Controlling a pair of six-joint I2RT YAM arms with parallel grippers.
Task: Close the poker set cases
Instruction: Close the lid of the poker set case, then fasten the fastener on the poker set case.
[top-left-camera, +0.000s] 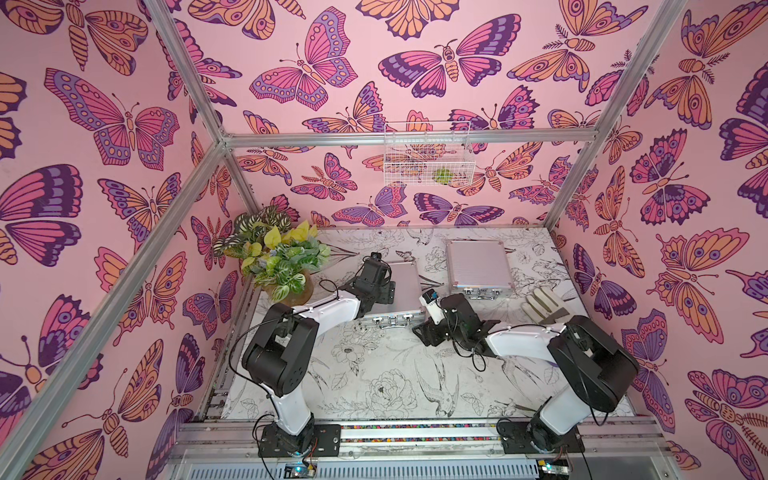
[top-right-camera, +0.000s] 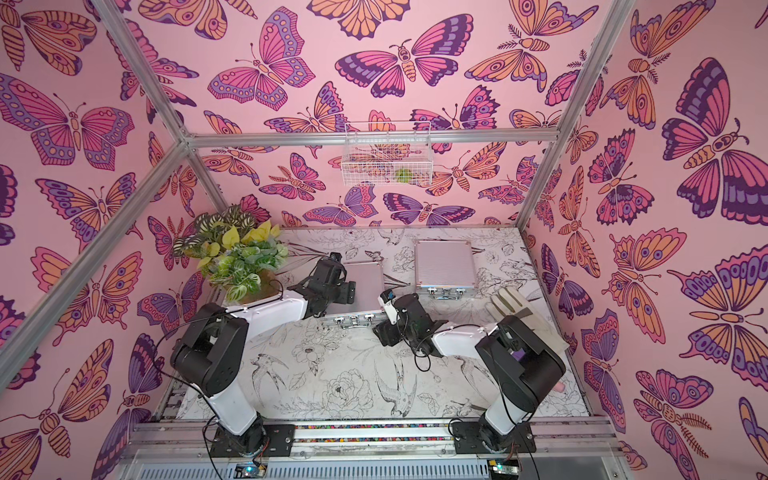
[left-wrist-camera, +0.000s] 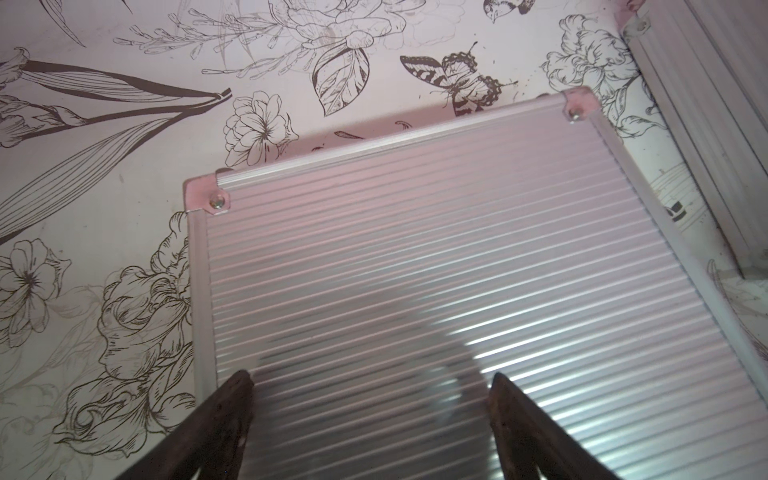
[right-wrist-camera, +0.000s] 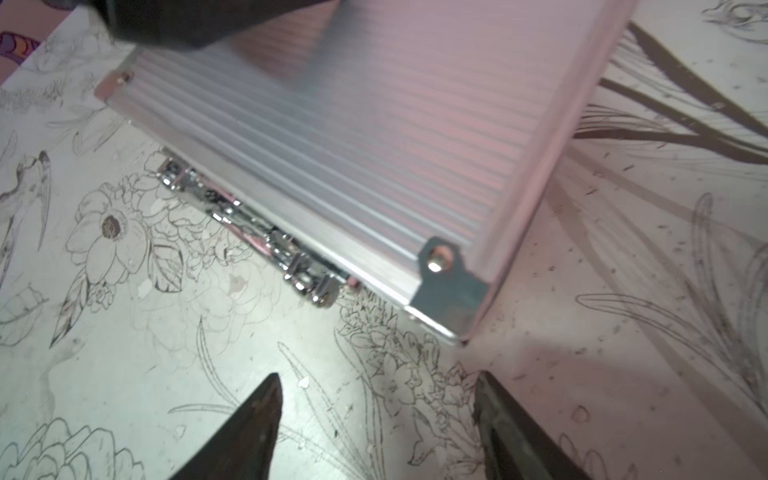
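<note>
Left gripper (left-wrist-camera: 370, 376), spread empty, hangs over the poker case (left-wrist-camera: 415, 270) nearer the tabletop (top-left-camera: 374, 374) front edge, likely to press its lid (left-wrist-camera: 478, 199); right gripper (right-wrist-camera: 378, 376), also spread, faces the latches (right-wrist-camera: 249, 224).

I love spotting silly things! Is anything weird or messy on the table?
Nothing is spilled or broken: the near case and the far case both lie flat, lids down. Only a pale glove looks out of place, lying on the table beside the right arm.
</note>
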